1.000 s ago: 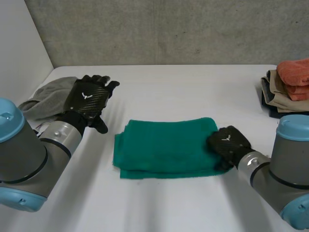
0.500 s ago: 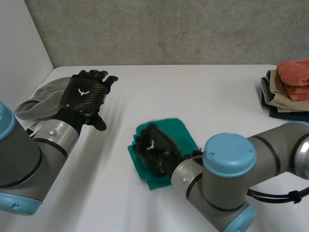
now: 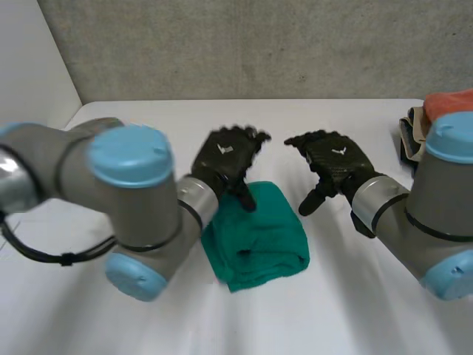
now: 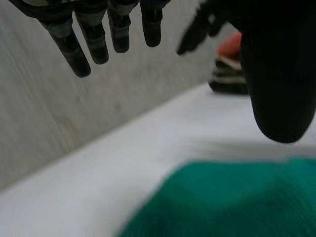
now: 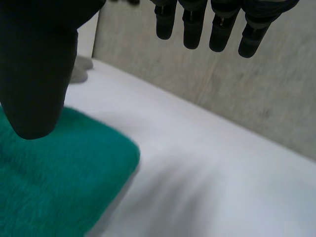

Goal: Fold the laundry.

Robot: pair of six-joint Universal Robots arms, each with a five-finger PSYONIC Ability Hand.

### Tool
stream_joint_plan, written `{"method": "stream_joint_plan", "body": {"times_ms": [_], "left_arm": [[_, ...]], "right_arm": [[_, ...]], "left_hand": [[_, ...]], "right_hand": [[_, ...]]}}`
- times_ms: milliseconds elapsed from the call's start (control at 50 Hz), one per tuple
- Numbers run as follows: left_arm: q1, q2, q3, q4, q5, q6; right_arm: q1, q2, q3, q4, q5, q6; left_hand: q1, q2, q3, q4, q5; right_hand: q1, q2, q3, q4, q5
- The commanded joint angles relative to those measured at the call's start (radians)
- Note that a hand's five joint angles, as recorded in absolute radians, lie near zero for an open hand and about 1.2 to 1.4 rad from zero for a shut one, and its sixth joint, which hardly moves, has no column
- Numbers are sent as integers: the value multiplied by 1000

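Since half a second ago the left arm (image 3: 96, 188) has swung in from the left side of the white counter (image 3: 310, 325) to its middle, and the right robot hand (image 3: 336, 164) has lifted off the folded teal-green terry towel (image 3: 259, 237) and drawn away to its right; the towel lies as a compact folded bundle near the middle of the counter; the left robot hand (image 3: 225, 164) hangs over the towel's far edge, fingers (image 4: 79, 49) straight and spread, thumb pointing down at the cloth, holding nothing; whether the thumb touches the cloth cannot be told; the right robot hand hovers near the towel's far right corner, apart from it, fingers (image 5: 222, 29) straight and fanned, thumb angled down, empty; the two hands are near each other, not touching; a stack of folded clothes (image 3: 411, 137), an orange piece on top, sits at the counter's far right edge, well apart from the towel.
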Motion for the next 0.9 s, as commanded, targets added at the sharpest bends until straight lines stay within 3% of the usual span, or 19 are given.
{"method": "stream_joint_plan", "body": {"times_ms": [20,100,280,460,520,620,780,820,900], "left_arm": [[-22,-129,52,-109,-188,-29],[-27,-137,14,-132,-249,-15],[-19,-118,-65,-152,-255,-1],[-20,6,-53,-147,-249,30],[-11,60,-30,-138,-223,60],[42,101,15,-132,-72,103],[122,159,93,-150,394,102],[136,161,99,-158,450,100],[150,153,107,-175,473,100]], "right_arm": [[9,180,-147,141,-86,-13],[11,264,-200,214,-138,-22],[12,320,-236,241,-88,-174],[65,208,-201,208,26,-301],[72,159,-143,157,29,-306],[129,14,72,-16,28,-353],[210,-17,328,-231,28,-407],[218,-16,355,-275,28,-407],[232,21,375,-367,37,-409]], "left_hand": [[6,-12,-16,-6,-29],[6,-12,-16,-6,-29],[9,-9,-13,-3,-26],[-11,-29,-33,-24,-47],[-14,-32,-36,-26,-50],[-14,-32,-36,-26,-50],[-3,-20,-25,-15,-38],[-3,-20,-25,-15,-38],[-3,-20,-25,-15,-38]], "right_hand": [[-50,-42,-33,-37,-45],[-50,-42,-33,-37,-45],[-50,-42,-33,-37,-45],[-50,-42,-33,-37,-45],[-50,-42,-33,-37,-45],[-50,-42,-33,-37,-45],[-50,-42,-33,-37,-45],[-50,-42,-33,-37,-45],[-50,-42,-33,-37,-45]]}}
